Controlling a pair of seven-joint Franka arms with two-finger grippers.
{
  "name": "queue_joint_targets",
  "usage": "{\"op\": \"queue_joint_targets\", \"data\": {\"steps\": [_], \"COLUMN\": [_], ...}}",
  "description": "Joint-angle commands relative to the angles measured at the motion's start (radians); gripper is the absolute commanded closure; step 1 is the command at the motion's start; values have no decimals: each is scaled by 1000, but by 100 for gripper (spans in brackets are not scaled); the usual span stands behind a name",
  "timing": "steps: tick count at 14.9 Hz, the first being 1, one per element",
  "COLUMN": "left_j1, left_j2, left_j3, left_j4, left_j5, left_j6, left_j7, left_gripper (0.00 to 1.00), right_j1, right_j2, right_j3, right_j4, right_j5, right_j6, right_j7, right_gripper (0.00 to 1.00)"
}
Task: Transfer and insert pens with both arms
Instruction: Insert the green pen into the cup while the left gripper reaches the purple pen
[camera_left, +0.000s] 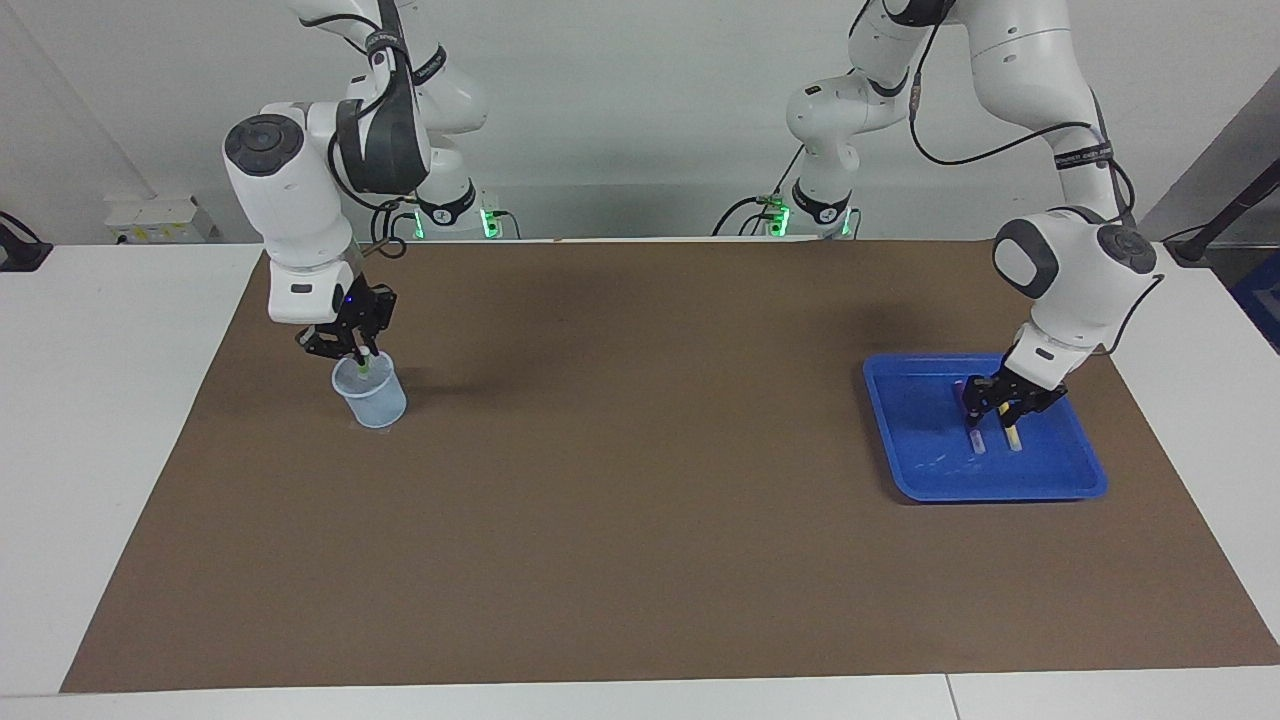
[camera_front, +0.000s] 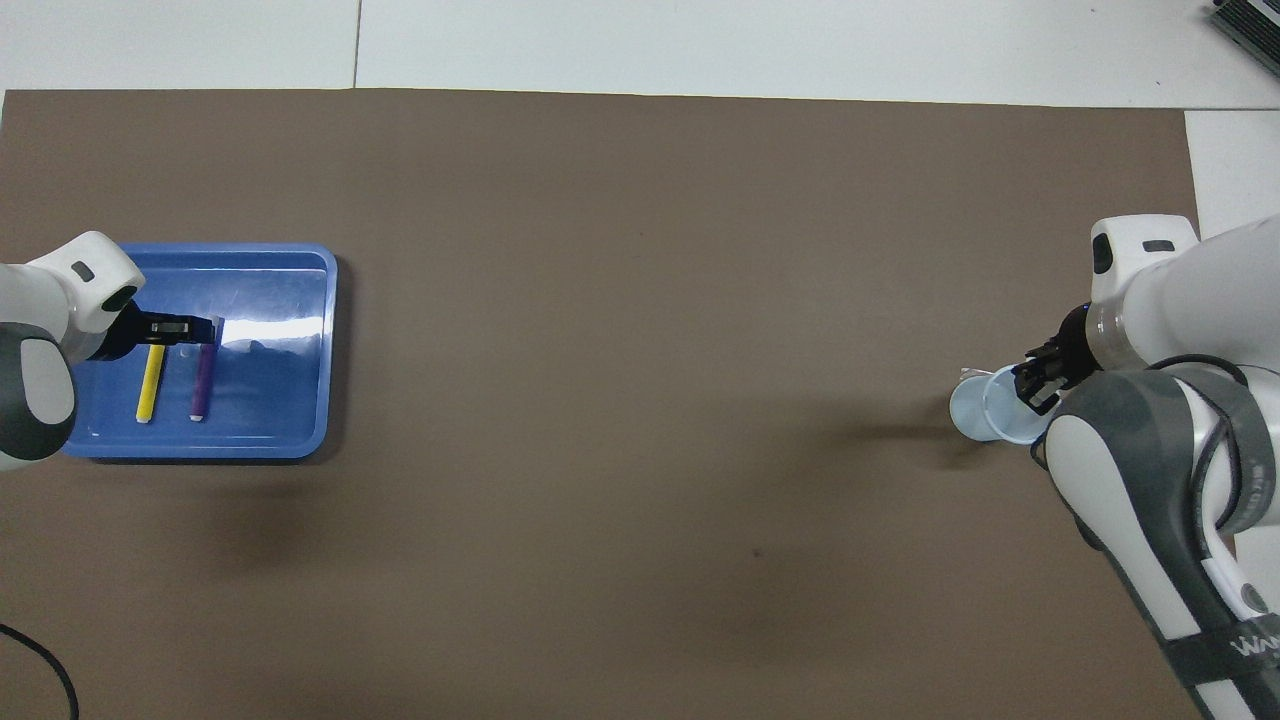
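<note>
Lower right of facing view: left pincer (camera_left: 1003, 408) low in blue tray (camera_left: 1060, 489) over purple pen (camera_left: 974, 437), gap unreadable; nxt: pinch, lift. Upper left: right pincer (camera_left: 352, 352) pinching green pen (camera_left: 364, 368) in cup (camera_left: 374, 402); nxt: release.

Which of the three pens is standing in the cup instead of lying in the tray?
The green pen: it stands in the clear cup under the right gripper, while the purple pen and yellow pen lie flat in the blue tray.
</note>
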Motion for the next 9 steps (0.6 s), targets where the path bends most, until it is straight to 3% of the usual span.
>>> {"op": "queue_joint_targets", "data": {"steps": [1, 3, 5, 6, 7, 8, 9], "left_j1": [13, 13, 15, 15, 15, 15, 15], "left_j2": [17, 19, 28, 28, 28, 28, 26], "left_j3": [-7, -7, -7, -7, -7, -7, -7], "left_j4": [-21, -23, -35, -49, -62, -79, -93], "left_j5": [18, 18, 18, 18, 18, 18, 18], "left_j6": [50, 52, 57, 69, 87, 104, 122], "left_j7": [5, 5, 5, 5, 5, 5, 5], "left_gripper": [43, 43, 43, 43, 43, 44, 46], "right_j1": [-26, -36, -38, -38, -38, -38, -38], "right_j2": [-36, -44, -44, -44, -44, -44, -44], "right_j3": [9, 11, 11, 11, 9, 11, 11], "right_j4": [-87, -133, -152, -152, -152, -152, -152], "right_j5": [-4, -4, -3, -3, -3, -3, -3], "right_j6": [35, 122, 133, 133, 133, 133, 133], "right_j7": [-3, -7, -2, -2, -2, -2, -3], "right_gripper": [100, 100, 100, 93, 84, 57, 25]}}
